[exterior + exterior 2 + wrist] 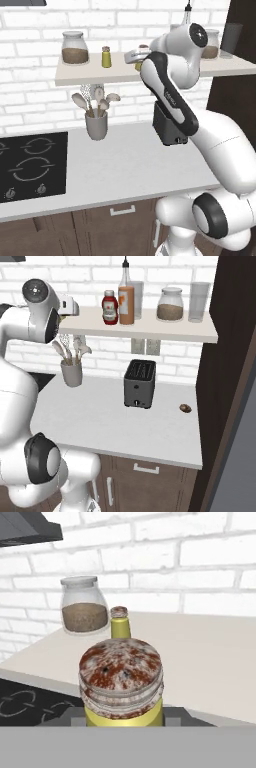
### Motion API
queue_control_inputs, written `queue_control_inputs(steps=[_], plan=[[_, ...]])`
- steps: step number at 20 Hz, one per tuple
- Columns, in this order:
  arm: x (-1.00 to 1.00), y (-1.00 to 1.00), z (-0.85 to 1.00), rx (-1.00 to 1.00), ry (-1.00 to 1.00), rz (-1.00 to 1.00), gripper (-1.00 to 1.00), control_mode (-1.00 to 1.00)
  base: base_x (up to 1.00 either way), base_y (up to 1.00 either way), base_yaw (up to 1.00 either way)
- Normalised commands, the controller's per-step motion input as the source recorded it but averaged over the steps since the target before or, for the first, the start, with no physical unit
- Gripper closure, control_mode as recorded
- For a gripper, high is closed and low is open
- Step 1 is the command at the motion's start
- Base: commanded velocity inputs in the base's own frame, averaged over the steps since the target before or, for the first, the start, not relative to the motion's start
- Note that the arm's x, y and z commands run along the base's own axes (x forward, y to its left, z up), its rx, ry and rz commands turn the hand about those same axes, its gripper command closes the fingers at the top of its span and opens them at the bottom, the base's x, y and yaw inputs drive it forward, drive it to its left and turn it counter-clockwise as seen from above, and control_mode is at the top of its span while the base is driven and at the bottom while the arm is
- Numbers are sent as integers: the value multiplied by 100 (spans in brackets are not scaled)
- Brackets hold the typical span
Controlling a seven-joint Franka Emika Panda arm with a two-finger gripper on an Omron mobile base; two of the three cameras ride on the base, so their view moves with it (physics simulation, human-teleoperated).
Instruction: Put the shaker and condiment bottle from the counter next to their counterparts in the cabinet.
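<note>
I have the arm (170,100) reaching up to the cabinet (80,75), the open shelf board on the brick wall above the table (125,165). The condiment bottle (126,303) already stands on that shelf, just beside the red ketchup bottle (109,308). The gripper (134,56) is closed tight on the shaker (122,684) and holds it over the shelf, near the brighter shaker (106,57) but apart from it.

My worry is the release: in the hand view the shaker seems to hang above the board, and letting go from there could tip it or roll it off the front edge. Pushing further in could knock the brighter shaker towards the glass jar (75,48).

Up close, the shaker has a dull olive-yellow body under a broad, ridged, mottled cap.
</note>
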Motion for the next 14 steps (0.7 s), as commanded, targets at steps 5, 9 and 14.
queue_control_inputs(steps=[5, 9, 14], plan=[[21, 8, -2, -6, 0, 0, 100, -100, 0, 0, 0], [23, 5, 0, 0, 0, 0, 100, -100, 0, 0, 0], [20, 9, -14, 0, 0, 0, 100, -100, 0, 0, 0]])
